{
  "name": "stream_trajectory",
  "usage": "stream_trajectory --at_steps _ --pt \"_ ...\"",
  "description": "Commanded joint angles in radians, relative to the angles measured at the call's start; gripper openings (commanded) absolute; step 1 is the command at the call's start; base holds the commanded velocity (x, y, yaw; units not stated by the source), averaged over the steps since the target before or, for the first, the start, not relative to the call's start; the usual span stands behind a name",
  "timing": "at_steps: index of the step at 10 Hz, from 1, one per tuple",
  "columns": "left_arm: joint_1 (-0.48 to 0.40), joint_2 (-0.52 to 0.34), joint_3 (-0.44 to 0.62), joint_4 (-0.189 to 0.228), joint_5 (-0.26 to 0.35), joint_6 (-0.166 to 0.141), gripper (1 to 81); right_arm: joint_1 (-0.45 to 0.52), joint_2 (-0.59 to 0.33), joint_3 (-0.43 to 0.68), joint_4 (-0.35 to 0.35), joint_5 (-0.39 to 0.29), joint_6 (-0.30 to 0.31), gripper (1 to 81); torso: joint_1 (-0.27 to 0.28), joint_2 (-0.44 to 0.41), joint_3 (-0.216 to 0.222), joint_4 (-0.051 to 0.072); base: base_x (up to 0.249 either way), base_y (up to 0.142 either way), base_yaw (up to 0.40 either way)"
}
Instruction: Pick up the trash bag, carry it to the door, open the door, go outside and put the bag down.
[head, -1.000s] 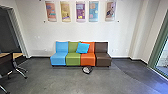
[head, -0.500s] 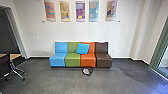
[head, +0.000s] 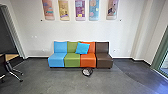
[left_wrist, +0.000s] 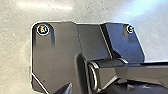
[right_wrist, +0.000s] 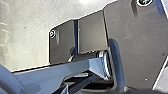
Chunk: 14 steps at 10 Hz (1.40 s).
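Head view: the trash bag, a dark bundle with a pale middle, lies on the floor just in front of the sofa, by its orange seat, free of the fingers. Its outline is blurred, and whether it touches the sofa I cannot tell. The table to the left of the sofa is cut off, as are the tops of the posters above it. Compared with half a second ago, the camera has shifted and the posters are cropped a little more; the bag keeps its place before the sofa.

Left wrist view: the robot's plate and jointed bar hide much of the floor.

Right wrist view: the same parts cover much of it. In both wrist views, I cannot tell whether the fingers are released or clenched.
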Motion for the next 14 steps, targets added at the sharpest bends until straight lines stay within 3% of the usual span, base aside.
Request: stream_trajectory --at_steps 1,14 --pt "-0.029 -0.001 0.006 0.014 0.049 0.002 81.1 0.025 0.004 0.012 -0.019 -0.049 -0.008 81.1 0.000 0.000 0.000 0.000 0.145 0.000 0.000" --pt "-0.029 -0.002 0.006 0.014 0.048 0.002 81.1 0.020 0.004 0.012 -0.018 -0.049 -0.007 81.1 -0.001 0.000 0.000 0.000 0.137 0.000 0.000"
